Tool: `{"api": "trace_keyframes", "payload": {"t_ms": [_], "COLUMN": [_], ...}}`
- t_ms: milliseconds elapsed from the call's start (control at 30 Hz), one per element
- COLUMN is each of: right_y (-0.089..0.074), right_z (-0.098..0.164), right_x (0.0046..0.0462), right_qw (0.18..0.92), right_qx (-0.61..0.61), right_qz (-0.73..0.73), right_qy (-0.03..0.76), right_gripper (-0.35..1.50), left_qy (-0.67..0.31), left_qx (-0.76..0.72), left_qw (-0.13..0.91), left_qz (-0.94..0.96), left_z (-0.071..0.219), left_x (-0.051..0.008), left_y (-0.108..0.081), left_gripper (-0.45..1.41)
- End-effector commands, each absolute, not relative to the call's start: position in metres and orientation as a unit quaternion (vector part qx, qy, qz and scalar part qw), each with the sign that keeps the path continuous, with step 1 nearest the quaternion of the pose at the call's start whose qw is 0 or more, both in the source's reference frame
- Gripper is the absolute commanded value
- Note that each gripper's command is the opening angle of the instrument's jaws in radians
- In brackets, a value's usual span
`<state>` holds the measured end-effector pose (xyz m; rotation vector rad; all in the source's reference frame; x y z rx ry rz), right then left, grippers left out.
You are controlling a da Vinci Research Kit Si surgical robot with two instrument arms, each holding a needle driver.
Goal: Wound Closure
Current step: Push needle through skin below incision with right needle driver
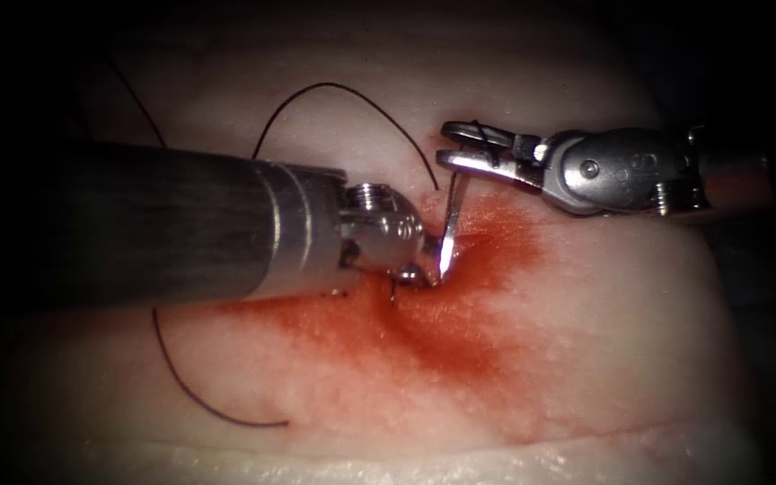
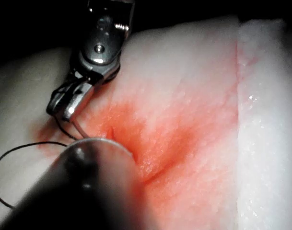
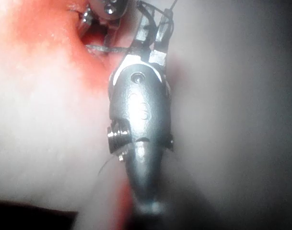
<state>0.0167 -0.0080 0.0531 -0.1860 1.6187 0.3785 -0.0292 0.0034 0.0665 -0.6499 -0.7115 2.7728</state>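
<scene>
Left tool nearest, tip at the cut; jaw state cannot be told.
Right tool clamps the needle near its rear end; point at the tissue by the cut.

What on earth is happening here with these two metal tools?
It is suturing practice on pork belly. The right tool comes in from the right and grips the curved needle near its upper end; the needle's tip points down at the cut in the tissue, amid red fluid. The left tool presses its tip at the cut beside the needle. Dark thread loops loosely over the tissue.
</scene>
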Motion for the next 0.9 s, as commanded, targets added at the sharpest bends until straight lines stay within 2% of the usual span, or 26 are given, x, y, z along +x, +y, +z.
{"api": "trace_keyframes", "payload": {"t_ms": [33,633,900], "right_y": [-0.0078,-0.0122,-0.0115], "right_z": [0.0536,0.0554,0.0554], "right_x": [0.0172,0.0172,0.0163], "right_qw": [0.671,0.701,0.710], "right_qx": [-0.085,-0.085,-0.031], "right_qz": [0.165,0.096,0.117], "right_qy": [0.718,0.702,0.693], "right_gripper": [-0.35,-0.35,-0.35], "left_qy": [-0.241,-0.242,-0.235], "left_qx": [-0.221,-0.237,-0.250], "left_qw": [0.102,0.114,0.122], "left_qz": [0.940,0.934,0.931], "left_z": [0.0670,0.0658,0.0651], "left_x": [-0.0297,-0.0300,-0.0300], "left_y": [0.0035,0.0043,0.0044], "left_gripper": [0.37,0.46,0.51]}}
